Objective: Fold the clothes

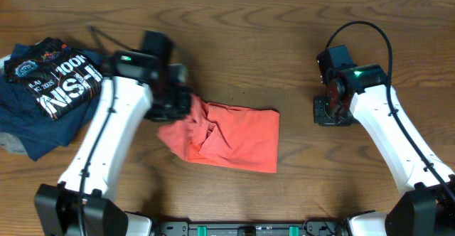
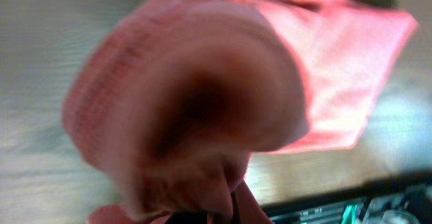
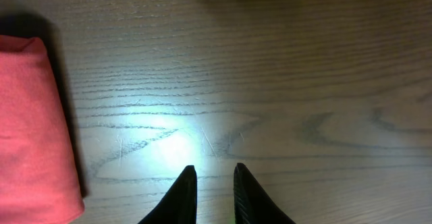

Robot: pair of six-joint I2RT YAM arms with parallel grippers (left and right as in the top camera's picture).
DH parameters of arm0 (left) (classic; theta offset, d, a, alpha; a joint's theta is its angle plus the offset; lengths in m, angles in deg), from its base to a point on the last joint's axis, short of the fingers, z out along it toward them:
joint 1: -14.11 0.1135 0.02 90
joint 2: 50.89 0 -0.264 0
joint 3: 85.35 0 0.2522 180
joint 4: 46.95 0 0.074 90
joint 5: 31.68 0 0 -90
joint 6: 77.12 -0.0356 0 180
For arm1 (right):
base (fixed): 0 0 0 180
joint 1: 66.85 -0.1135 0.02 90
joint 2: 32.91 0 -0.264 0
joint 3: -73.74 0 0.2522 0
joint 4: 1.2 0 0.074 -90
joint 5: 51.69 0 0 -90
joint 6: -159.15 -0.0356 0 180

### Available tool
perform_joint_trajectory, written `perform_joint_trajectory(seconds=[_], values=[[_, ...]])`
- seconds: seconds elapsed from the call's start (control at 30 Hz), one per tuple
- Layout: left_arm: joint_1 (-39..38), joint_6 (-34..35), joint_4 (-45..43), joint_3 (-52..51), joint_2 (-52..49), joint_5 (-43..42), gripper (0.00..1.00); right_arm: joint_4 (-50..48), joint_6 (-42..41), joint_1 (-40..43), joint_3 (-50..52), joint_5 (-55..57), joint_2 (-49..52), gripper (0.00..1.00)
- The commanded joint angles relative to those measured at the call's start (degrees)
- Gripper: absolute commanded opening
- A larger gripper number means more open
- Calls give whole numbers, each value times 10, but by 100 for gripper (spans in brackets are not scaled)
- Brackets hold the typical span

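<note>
The clothes, a coral-red T-shirt [image 1: 238,136], lie part-folded in the middle of the table, bunched at the left end. My left gripper [image 1: 176,102] is shut on that bunched left edge, and the lifted cloth [image 2: 202,96] fills the left wrist view as a blur that hides the fingers. Well to the shirt's right, my right gripper [image 1: 333,112] rests low over bare wood. Its dark fingertips [image 3: 186,183] stand a narrow gap apart with nothing between them. The shirt's folded right edge [image 3: 30,129] shows at the left of the right wrist view.
A pile of folded navy shirts [image 1: 50,87] with white lettering lies at the far left of the wooden table [image 1: 284,23]. The table's front edge, with dark hardware [image 2: 351,207], runs just below the shirt.
</note>
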Motion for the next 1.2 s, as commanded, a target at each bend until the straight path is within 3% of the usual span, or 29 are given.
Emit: perform_joint_trajectory(seconds=[0.0,0.23,0.57,0.63,0.67,0.7,0.77,0.9,1.0,1.03,1.17], values=[[-79,38,-18,9,-8,-7,6,0,7,5,-6,-3,-5,18],[-216,94,-79,9,-57,-7,6,1,12,5,-6,-19,-5,18],[-294,116,-180,9,-153,-8,6,5,16,5,-6,-40,-5,19],[-301,128,-184,9,-159,-9,13,5,16,5,-6,-40,-5,19],[-305,128,-185,9,-159,-11,29,5,16,5,-6,-40,-5,20],[-307,127,-185,9,-159,-12,34,4,16,5,-6,-40,-5,20],[-308,116,-182,9,-154,-25,40,2,16,5,-6,-40,-5,20],[-280,57,-131,37,-118,-33,41,-18,60,3,-6,-88,-5,22],[-235,50,-106,57,-75,12,41,-45,163,0,-6,-243,-5,25],[-218,50,-106,58,-61,30,41,-52,189,-2,-6,-295,-5,30],[-140,60,-104,58,-28,54,42,-62,232,-24,-6,-414,-2,37]])
